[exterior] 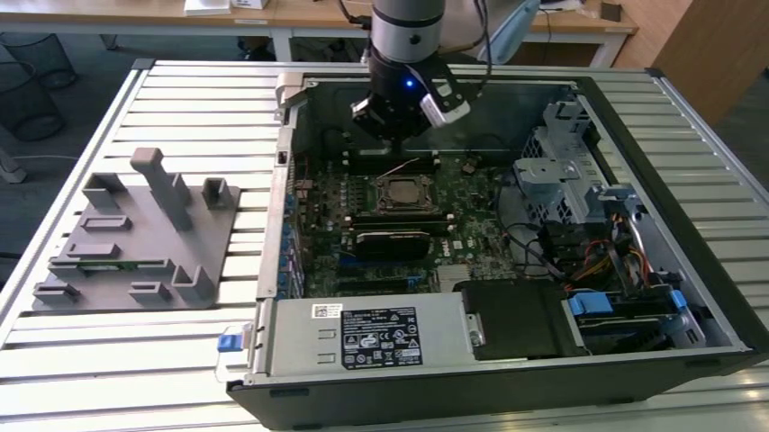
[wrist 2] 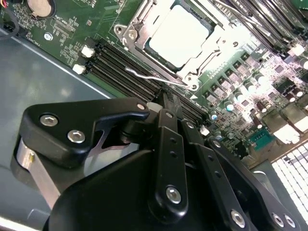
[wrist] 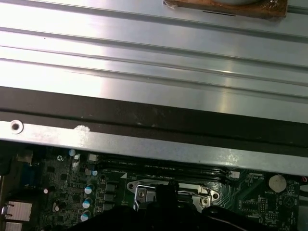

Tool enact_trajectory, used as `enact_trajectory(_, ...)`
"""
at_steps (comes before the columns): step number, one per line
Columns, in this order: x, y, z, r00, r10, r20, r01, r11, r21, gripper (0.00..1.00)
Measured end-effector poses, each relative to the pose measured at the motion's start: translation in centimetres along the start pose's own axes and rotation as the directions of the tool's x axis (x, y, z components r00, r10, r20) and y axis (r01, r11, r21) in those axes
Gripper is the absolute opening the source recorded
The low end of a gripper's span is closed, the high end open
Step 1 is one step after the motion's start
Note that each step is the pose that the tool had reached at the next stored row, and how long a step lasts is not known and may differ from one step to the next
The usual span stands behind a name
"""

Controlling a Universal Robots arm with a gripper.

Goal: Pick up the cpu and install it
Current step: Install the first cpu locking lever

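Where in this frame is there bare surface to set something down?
The slatted table is bare in front of the grey fixture and between it and the computer case. Inside the case it is crowded: gripper above the cpu, cables toward the exterior view's right.

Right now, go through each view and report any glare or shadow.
Second wrist view: glare washes out the cpu top; the black gripper blocks the foreground. First wrist view: bright sheen on the metal table slats, motherboard dim. Exterior view: even light, case interior shadowed.

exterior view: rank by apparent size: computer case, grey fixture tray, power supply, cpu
1. computer case
2. grey fixture tray
3. power supply, fairly close to the tray
4. cpu, seated in its socket, below the gripper
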State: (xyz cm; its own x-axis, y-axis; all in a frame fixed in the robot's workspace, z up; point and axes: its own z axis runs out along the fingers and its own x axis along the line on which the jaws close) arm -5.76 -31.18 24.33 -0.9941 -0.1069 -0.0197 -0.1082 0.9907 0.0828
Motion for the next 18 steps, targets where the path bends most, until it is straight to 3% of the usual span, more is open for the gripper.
enact_trajectory(18, -0.46, -0.06, 0.1, 1.0, 0.0, 0.0001, 0.0, 1.0, -0.0002, 0.11)
